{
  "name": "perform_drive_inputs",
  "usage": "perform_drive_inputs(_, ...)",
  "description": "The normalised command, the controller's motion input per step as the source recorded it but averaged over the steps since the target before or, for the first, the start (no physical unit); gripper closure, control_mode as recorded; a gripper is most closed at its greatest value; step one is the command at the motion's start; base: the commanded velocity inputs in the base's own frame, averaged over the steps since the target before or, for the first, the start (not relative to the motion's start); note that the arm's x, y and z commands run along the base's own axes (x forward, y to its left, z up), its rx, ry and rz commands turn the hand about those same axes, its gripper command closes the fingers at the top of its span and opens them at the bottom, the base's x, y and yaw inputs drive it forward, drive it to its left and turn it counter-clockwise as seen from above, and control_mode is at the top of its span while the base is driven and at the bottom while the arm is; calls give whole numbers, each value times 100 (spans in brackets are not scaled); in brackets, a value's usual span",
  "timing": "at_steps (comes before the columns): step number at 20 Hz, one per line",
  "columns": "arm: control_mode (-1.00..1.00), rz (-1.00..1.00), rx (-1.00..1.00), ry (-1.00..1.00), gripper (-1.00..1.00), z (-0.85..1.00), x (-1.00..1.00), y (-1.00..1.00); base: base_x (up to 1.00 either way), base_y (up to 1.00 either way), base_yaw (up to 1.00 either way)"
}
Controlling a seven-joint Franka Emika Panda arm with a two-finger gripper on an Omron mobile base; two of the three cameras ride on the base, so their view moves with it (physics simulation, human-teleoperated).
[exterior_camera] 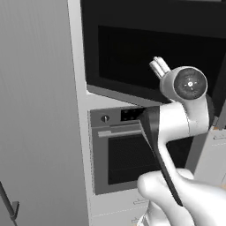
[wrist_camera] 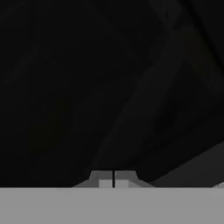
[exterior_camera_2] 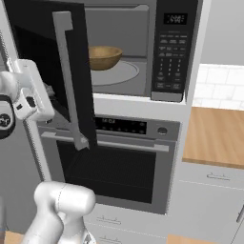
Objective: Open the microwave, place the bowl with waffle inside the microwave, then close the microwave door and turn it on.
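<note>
The microwave [exterior_camera_2: 174, 47] stands open, and its door [exterior_camera_2: 43, 47] swings out toward me with the grey vertical handle [exterior_camera_2: 66, 76] facing the right base camera. Inside, a wooden bowl [exterior_camera_2: 104, 56] rests on the round turntable; I cannot see the waffle in it. My gripper [exterior_camera_2: 46, 90] sits against the door's outer black face [exterior_camera: 132, 53], left of the handle. Its white fingers [exterior_camera: 159, 66] point at the dark window. In the hand view the two fingertips [wrist_camera: 113, 179] meet, shut on nothing, with the dark door panel close ahead.
A grey oven [exterior_camera_2: 114, 167] with a horizontal bar handle sits directly under the microwave. A wooden counter [exterior_camera_2: 214, 138] lies to the right. A tall grey cabinet panel [exterior_camera: 39, 110] rises on the left, close to the door's swing.
</note>
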Motion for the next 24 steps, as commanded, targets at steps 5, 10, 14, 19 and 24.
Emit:
perform_drive_inputs(5, -100, 38, 34, -13, 100, 43, 100, -27, 0, 0, 0)
perform_drive_inputs(10, -100, 11, 24, -1, 100, -9, 100, -1, 0, 0, 0)
perform_drive_inputs(14, -100, 3, 19, -2, 100, -18, 100, 0, 0, 0, 0)
perform_drive_inputs(19, -100, 2, 19, -1, 100, -17, 100, 0, 0, 0, 0)
perform_drive_inputs(24, -100, 4, 18, 1, 100, -5, 89, -4, 0, 0, 0)
